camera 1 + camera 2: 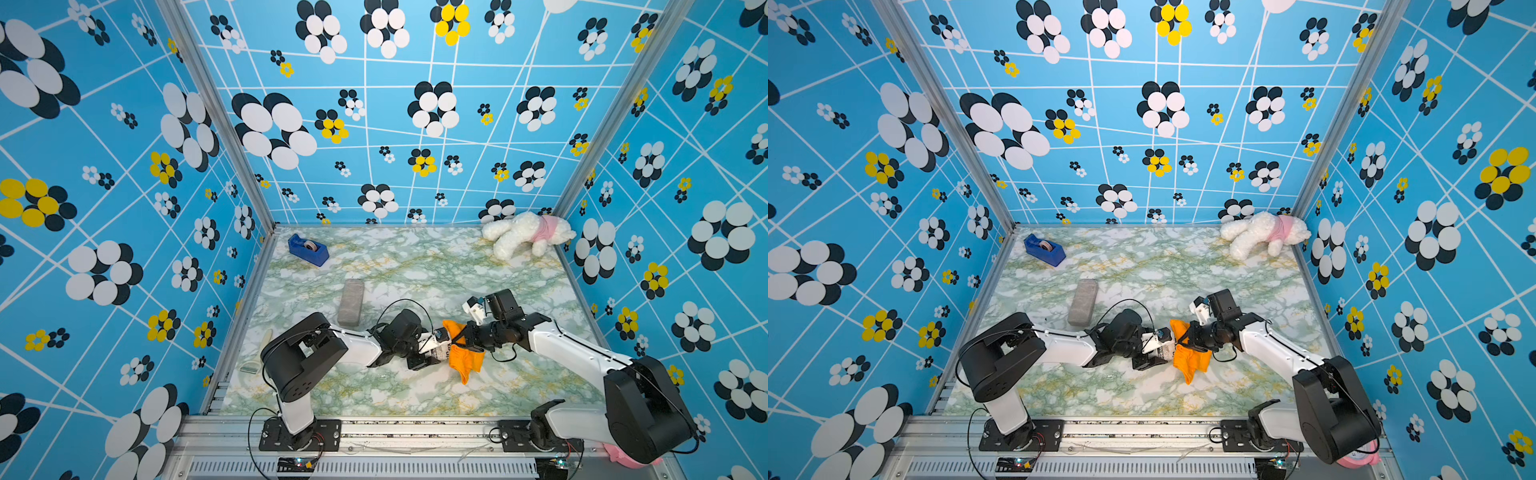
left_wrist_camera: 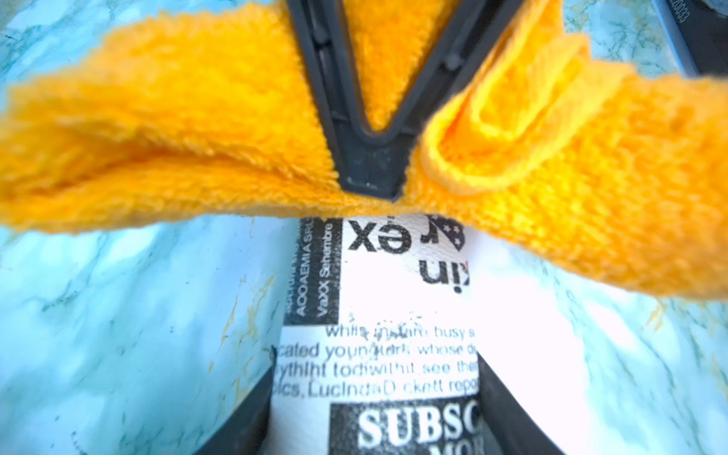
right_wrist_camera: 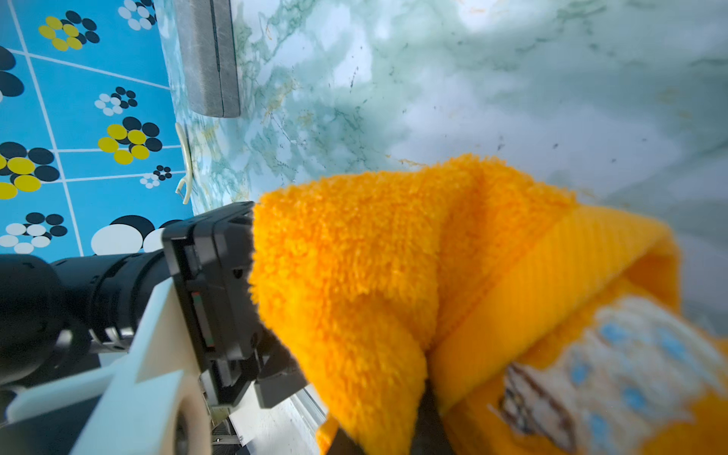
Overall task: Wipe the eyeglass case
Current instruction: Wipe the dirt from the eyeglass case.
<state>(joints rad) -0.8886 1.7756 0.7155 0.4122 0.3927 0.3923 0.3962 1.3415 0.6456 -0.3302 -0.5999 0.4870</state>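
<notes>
On the marbled table [image 1: 415, 266], in both top views, a grey oblong case [image 1: 351, 302] [image 1: 1082, 302] lies flat and serves as the reference. Near it, to its right and toward the arm bases, sits the eyeglass case [image 1: 441, 348] [image 1: 1160, 347], printed like newsprint. The left gripper [image 1: 430, 350] [image 1: 1152, 349] holds it, fingers clamped on its sides. The right gripper [image 1: 463, 334] [image 1: 1185, 334], farther right of the grey oblong case, has its fingers pinched together on an orange cloth [image 1: 467, 361] [image 1: 1190, 361]. The cloth covers the eyeglass case's end and hangs to the table. A blue tape dispenser [image 1: 308, 249] and a white plush toy [image 1: 525, 235] lie well apart from the grey oblong case, toward the back wall.

Left wrist view: the eyeglass case [image 2: 394, 315] runs between the left gripper's fingers [image 2: 252, 417], which press both long sides. Its far end lies under the orange cloth [image 2: 197, 138]. There the right gripper [image 2: 370, 173] shows closed tips against the fabric.

Right wrist view: the orange cloth [image 3: 354, 275] fills the foreground, folded around the right gripper [image 3: 427, 417]. Finger spacing cannot be judged here. The eyeglass case is hidden behind the fabric. The grey oblong case [image 3: 208, 59] lies beyond, apart from the orange cloth.
</notes>
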